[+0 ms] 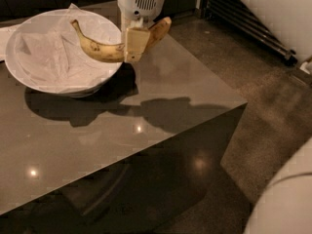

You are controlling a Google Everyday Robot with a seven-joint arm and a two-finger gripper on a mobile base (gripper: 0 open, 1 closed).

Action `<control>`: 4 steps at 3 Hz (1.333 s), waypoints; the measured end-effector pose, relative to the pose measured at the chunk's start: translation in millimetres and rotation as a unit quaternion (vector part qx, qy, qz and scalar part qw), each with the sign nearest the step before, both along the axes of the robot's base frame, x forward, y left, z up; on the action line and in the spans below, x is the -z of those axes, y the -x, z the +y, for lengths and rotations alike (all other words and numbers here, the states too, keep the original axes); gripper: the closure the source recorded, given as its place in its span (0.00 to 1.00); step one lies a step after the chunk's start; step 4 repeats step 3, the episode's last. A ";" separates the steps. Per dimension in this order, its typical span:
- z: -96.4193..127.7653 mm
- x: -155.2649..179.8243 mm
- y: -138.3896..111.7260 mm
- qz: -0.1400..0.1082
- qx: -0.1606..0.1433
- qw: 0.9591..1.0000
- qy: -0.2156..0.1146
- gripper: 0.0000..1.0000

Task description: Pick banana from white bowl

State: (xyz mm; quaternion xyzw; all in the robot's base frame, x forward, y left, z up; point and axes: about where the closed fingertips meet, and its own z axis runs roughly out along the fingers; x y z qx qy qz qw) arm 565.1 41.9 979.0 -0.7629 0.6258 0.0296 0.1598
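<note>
The banana (97,48), yellow with dark speckles, is held above the right rim of the white bowl (34,79), which is lined with crumpled white paper. Its stem end points up and left over the bowl and its other end sticks out to the right of the gripper. The gripper (134,45), white with tan fingers (136,40), comes down from the top of the view and is shut on the banana near its right half.
The bowl stands at the back left of a glossy grey-brown table (146,126) whose right corner lies near the middle right. A dark floor lies beyond it. A pale rounded object (287,199) fills the lower right corner. A slatted rail (248,23) runs at the upper right.
</note>
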 end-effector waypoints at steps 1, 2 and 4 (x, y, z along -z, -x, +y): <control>-16.5 -5.7 12.5 0.011 0.022 1.000 -0.002 1.00; -33.8 -1.0 20.0 0.021 0.046 0.999 -0.016 1.00; -33.8 -1.0 20.0 0.021 0.046 0.999 -0.016 1.00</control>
